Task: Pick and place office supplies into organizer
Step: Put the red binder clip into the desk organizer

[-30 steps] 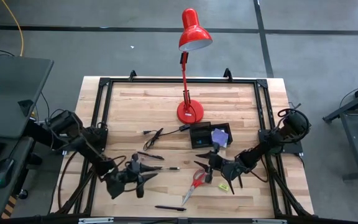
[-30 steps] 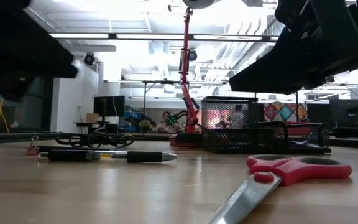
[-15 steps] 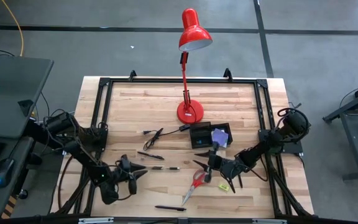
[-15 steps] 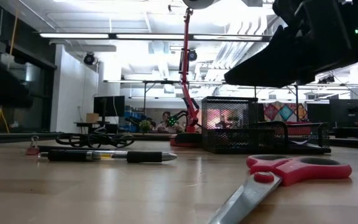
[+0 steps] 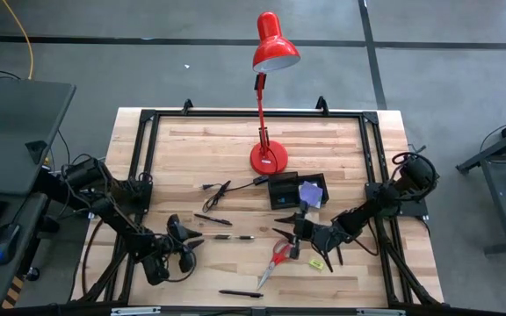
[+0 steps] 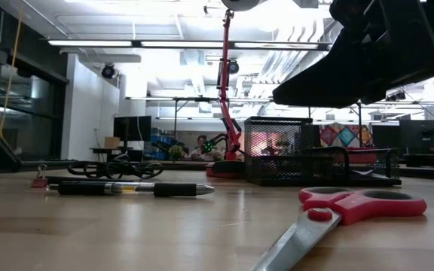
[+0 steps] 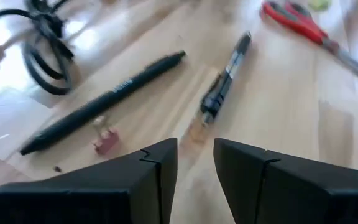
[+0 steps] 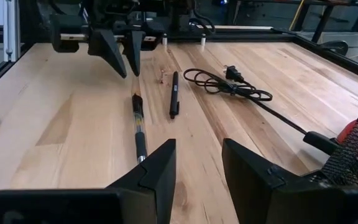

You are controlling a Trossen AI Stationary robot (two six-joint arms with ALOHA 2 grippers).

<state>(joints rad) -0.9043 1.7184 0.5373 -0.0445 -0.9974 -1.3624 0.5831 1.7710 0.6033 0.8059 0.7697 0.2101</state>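
My left gripper (image 5: 197,240) hovers open low over the near left of the table, pointing at two black pens (image 7: 107,101) (image 7: 225,76); nothing is between its fingers. My right gripper (image 5: 290,239) hangs open above the handles of the red-handled scissors (image 5: 276,262), which lie flat on the wood (image 6: 353,211). A yellow-green piece (image 5: 316,263) lies beside them. The black mesh organizer (image 5: 297,190) stands right of centre with a purple sticky-note pad (image 5: 311,191) in it. A third pen (image 5: 240,294) lies by the near edge.
A red desk lamp (image 5: 268,158) stands at the far middle, and its black cable (image 5: 218,191) lies coiled left of the organizer. A small red clip (image 7: 106,142) lies near the left gripper. A black frame (image 5: 148,118) runs around the table.
My left gripper has drawn back toward the table's left edge and sunk lower, turning its wrist as it went; in the low view it has almost left the picture. Its fingers stay apart. The pens and scissors lie where they were.
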